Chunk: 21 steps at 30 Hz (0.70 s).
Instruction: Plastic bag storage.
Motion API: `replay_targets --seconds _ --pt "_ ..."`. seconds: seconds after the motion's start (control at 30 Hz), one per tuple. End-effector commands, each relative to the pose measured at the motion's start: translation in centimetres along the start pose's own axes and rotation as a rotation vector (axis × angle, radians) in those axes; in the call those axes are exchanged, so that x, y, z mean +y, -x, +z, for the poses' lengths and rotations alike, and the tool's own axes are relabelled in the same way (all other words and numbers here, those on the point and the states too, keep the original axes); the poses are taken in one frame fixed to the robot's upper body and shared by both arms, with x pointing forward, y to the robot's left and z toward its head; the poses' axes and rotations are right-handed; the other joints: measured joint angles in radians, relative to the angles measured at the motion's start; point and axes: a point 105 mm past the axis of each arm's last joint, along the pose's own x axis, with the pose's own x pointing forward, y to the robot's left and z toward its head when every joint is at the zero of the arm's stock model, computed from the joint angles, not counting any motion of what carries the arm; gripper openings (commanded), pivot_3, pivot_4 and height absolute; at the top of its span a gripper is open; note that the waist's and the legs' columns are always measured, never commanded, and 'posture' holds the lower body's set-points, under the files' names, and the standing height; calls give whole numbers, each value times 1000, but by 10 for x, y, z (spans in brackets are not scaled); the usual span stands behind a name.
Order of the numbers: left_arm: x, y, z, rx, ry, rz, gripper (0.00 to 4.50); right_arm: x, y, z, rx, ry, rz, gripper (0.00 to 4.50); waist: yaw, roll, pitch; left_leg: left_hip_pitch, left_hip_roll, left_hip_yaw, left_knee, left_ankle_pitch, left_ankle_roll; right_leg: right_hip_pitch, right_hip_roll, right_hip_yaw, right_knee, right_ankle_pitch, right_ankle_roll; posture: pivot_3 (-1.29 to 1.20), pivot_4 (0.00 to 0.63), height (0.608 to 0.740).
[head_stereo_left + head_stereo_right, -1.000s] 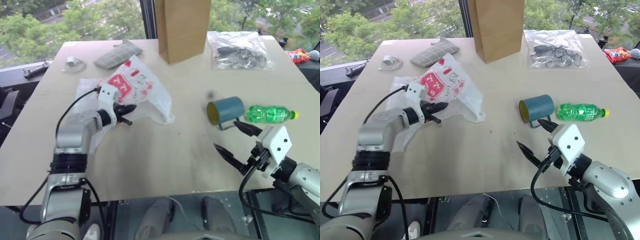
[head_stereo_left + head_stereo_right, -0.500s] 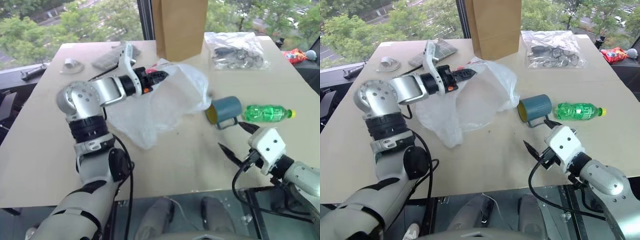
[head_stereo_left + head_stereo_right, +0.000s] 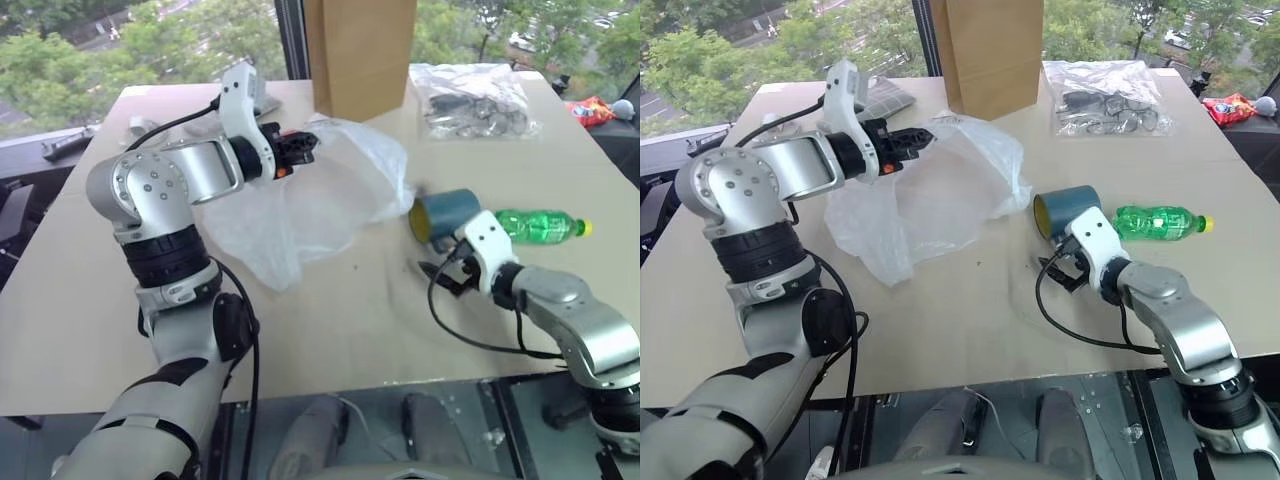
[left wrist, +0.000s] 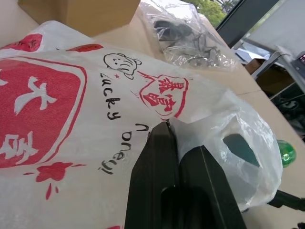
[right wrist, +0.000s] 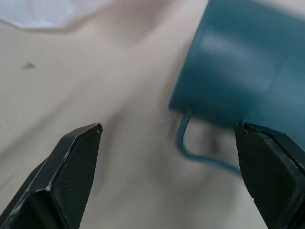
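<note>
The table (image 3: 330, 330) fills most of the head view, pale and wide, running from the lower edge up to the window. At top centre stands a brown paper bag (image 3: 362, 50), upright, its base just behind the plastic bag.

The plastic bag (image 3: 310, 205) sits a little left of the frame's centre. Its upper edge is lifted off the table and pinched in the left gripper (image 3: 303, 148), whose jaws are pressed together on a fold of the film. From that pinch the bag hangs down and spreads to the lower left, its bottom resting on the table. In the left wrist view the bag (image 4: 71, 124) shows its red print, and the two black fingers (image 4: 157, 162) meet on the film beside a loop handle.

At upper right lies a clear bag (image 3: 478, 100) with dark items inside, well apart from the plastic bag. Right of centre a teal mug (image 3: 445, 213) lies on its side, mouth toward the left, near the plastic bag's right edge. A green bottle (image 3: 540, 224) lies flat just to the right of the mug.

The right gripper (image 3: 447, 272) is low over the table just below the mug, jaws wide apart and empty. In the right wrist view the mug (image 5: 238, 67) and its thin handle lie ahead, between the two fingertips (image 5: 78, 143).
</note>
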Motion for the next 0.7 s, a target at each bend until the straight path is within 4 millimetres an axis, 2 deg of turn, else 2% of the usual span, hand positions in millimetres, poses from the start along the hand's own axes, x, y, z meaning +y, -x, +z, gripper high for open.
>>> replay_targets --seconds 0.03,0.07,0.17,0.23,0.27,0.37,0.7 --pt "-7 5 10 -61 -44 -10 0 -9 -11 0 18 -12 -23 3268 -1 0 0 0 0 0 0 0 0 0 0 0 1 0 0 0 150 740" --pt "-8 5 10 -61 -43 -11 0 -11 -13 -2 27 -4 -29 3075 -1 0 0 0 0 0 0 0 0 -1 0 0 1 0 0 0 150 740" --pt "-10 5 11 -65 -41 -16 0 -15 -17 -3 30 34 -44 1762 -4 0 0 -2 0 1 0 0 0 -3 0 2 2 0 0 0 150 740" --pt "-9 4 12 -67 -36 -17 0 -16 -17 0 18 70 -50 788 -3 0 0 -2 0 1 0 0 0 -3 0 2 2 0 0 0 150 740" --pt "-9 4 12 -70 -34 -18 0 -16 -16 2 11 90 -49 43 -3 0 0 -2 0 1 0 0 0 -3 0 2 2 0 0 0 150 740" --pt "-8 1 13 -78 -26 -19 0 -9 -10 8 -17 176 -4 43 -2 0 0 -2 0 2 0 0 0 -3 0 2 2 0 0 0 150 740" --pt "-4 -5 16 -100 9 -26 0 25 15 45 -142 197 148 43 -3 0 0 -3 0 2 0 0 0 -5 0 2 3 0 0 0 150 740"
